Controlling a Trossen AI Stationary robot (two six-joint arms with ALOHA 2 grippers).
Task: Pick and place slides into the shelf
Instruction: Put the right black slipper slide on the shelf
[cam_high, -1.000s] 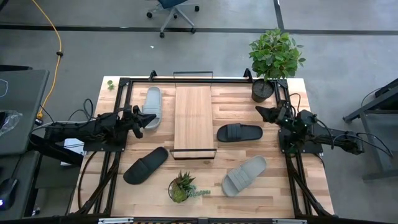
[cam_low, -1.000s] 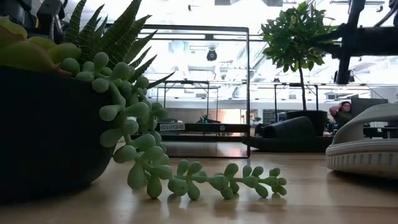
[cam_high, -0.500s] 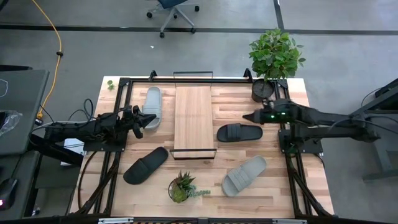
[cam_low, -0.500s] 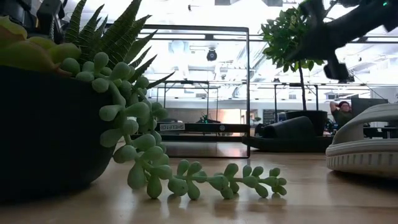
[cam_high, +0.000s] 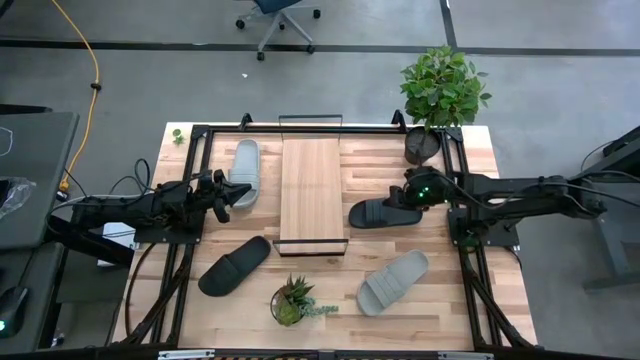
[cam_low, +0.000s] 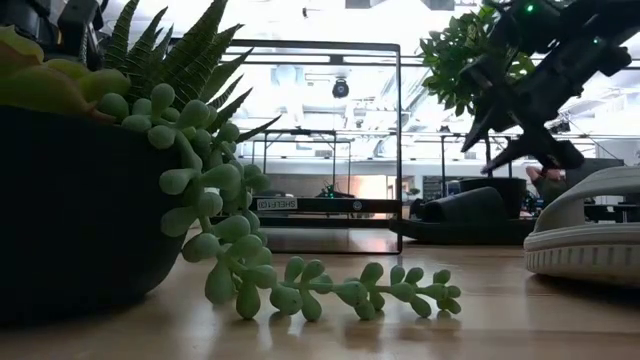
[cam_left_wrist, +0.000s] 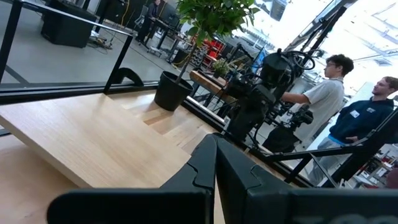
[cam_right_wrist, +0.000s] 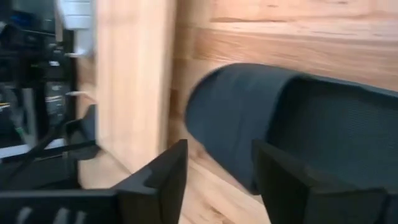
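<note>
Left hand (cam_high: 222, 195): parked by the grey slide (cam_high: 243, 173) at the surface's left, fingers pressed together, empty.
Shelf (cam_high: 311, 190): long pale-wood board, thin black wire ends, bare, lying mid-surface.
Black slide (cam_high: 385, 213): just right of the shelf; matte, rounded toe, wide textured strap.
Right hand (cam_right_wrist: 217, 171): poised over that slide's strap end, fingers spread, gripping nothing.
Other slides: black (cam_high: 234, 265) front-left, grey (cam_high: 393, 281) front-right.
Technique: likely best to straddle the strap squarely, close firmly, then lift level before crossing to the shelf.
</note>
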